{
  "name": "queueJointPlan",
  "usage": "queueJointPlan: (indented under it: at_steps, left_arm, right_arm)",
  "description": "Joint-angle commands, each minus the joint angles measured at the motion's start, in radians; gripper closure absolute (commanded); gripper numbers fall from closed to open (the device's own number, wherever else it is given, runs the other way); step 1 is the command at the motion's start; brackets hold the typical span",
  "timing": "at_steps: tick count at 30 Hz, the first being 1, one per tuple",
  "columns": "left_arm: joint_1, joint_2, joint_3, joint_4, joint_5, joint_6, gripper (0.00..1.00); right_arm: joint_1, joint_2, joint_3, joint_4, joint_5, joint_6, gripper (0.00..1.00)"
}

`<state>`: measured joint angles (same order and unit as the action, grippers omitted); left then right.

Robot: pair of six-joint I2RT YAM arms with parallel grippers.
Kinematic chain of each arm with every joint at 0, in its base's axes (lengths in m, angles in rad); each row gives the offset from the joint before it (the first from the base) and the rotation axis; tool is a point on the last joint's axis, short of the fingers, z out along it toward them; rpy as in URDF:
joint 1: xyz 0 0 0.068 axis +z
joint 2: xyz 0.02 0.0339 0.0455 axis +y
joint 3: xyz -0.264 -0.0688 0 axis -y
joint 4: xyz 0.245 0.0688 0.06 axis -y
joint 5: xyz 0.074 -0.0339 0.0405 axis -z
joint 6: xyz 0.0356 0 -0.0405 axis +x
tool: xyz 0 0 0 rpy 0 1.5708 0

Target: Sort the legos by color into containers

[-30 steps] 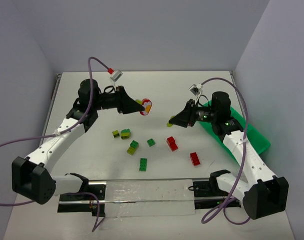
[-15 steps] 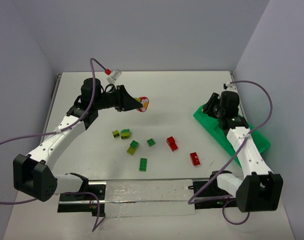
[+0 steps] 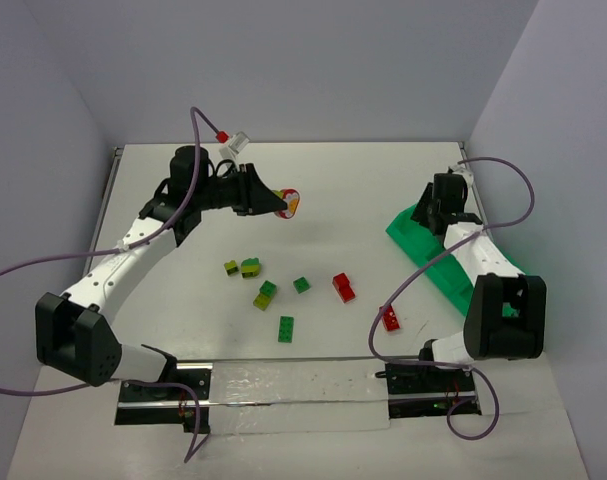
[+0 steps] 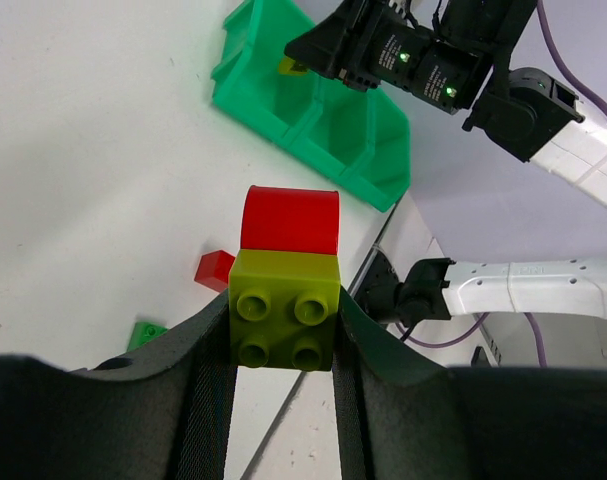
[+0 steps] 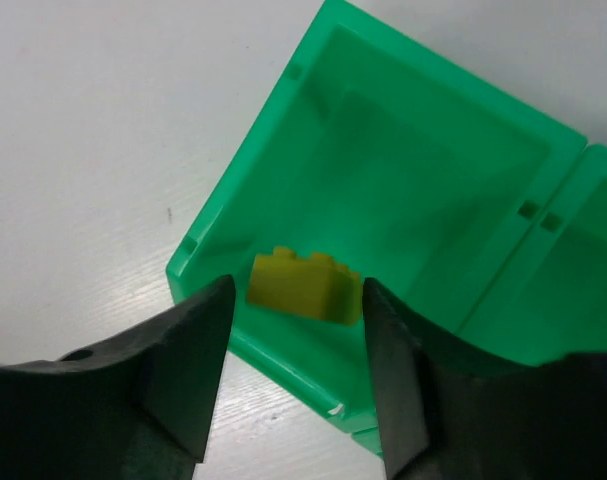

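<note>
The left gripper [image 3: 281, 204] hangs above the table [image 3: 363, 190], far of the loose bricks; its fingers [image 4: 208, 360] are closed tight on a stack [image 4: 286, 290], red on top of yellow-green, with the pads on the yellow-green half.

The right gripper [image 5: 295, 288] is over the far end compartment of the tray [image 5: 413, 130]; its jaws stand a brick's width apart with a yellow brick [image 5: 303, 285] between the tips; whether the brick is gripped or already lying in the compartment, I cannot tell.

On the table between the arms lie a red brick [image 3: 343, 287], a dark green brick [image 3: 301, 285], a second dark green one [image 3: 285, 328] nearer the bases, two two-colour stacks [image 3: 265, 294] [image 3: 250, 267], and a small yellow-green brick [image 3: 230, 267] just beside the further stack; another red brick [image 3: 390, 319] sits near the tray's long side, partly hidden by the right arm's purple cable [image 3: 393, 295], which loops down over it.
</note>
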<state>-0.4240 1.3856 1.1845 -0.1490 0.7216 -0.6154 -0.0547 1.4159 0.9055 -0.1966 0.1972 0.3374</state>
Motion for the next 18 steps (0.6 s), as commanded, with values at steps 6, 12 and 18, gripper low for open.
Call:
queueJointPlan:
  at_steps: [6,12,18]
  left_arm:
    - [-0.002,0.049,0.096,-0.018,0.003,0.03,1.0]
    - [-0.002,0.057,0.121,-0.043,0.021,0.057,1.0]
    - [-0.001,0.043,0.102,-0.002,0.123,0.064,1.0]
  right_arm:
    - [-0.008,-0.049,0.12,0.006,-0.007,-0.042,0.34]
    - [-0.005,-0.243,0.062,0.052,-0.341,-0.042,0.37]
    - [0.11,-0.399,-0.119,0.36,-0.883,0.13,0.37]
